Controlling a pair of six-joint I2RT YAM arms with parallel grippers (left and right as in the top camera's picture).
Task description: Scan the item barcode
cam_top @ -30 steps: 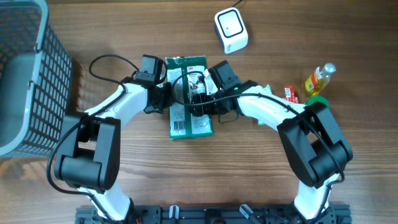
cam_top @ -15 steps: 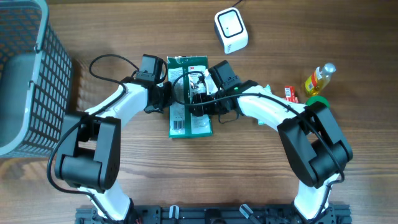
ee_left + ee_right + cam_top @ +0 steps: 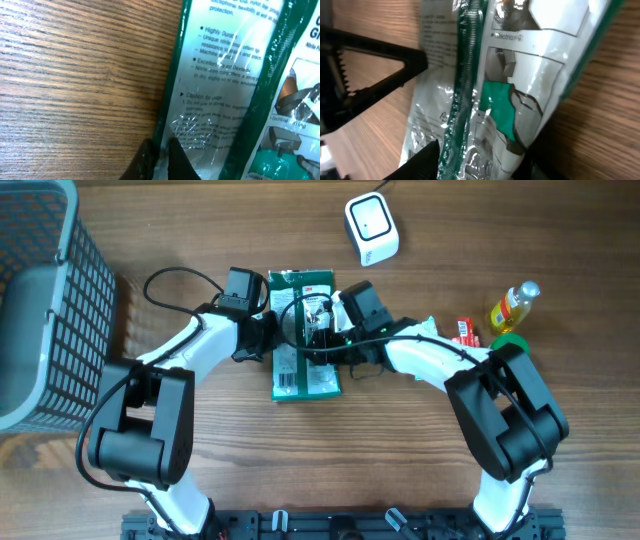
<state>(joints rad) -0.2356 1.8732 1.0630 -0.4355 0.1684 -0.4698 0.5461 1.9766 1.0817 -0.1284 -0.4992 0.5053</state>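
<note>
The item is a green and clear glove packet (image 3: 305,345) lying mid-table, with its barcode (image 3: 288,384) on the near left corner facing up. My left gripper (image 3: 264,336) is shut on the packet's left edge; in the left wrist view its dark fingertips (image 3: 172,150) pinch the clear film of the packet (image 3: 225,75). My right gripper (image 3: 326,320) reaches in from the right. In the right wrist view the crumpled packet (image 3: 500,100) fills the gap of the right gripper (image 3: 480,155), a finger (image 3: 422,160) at each side. The white scanner (image 3: 371,228) stands at the back.
A grey wire basket (image 3: 40,300) fills the left side of the table. At the right stand a yellow bottle (image 3: 513,305), a small red pack (image 3: 467,330) and a green cap (image 3: 508,340). The left arm's black finger (image 3: 375,55) shows beside the packet in the right wrist view.
The right gripper has shifted slightly to the front and to the right and its jaws have narrowed on the packet. The left gripper and the packet have stayed put.
</note>
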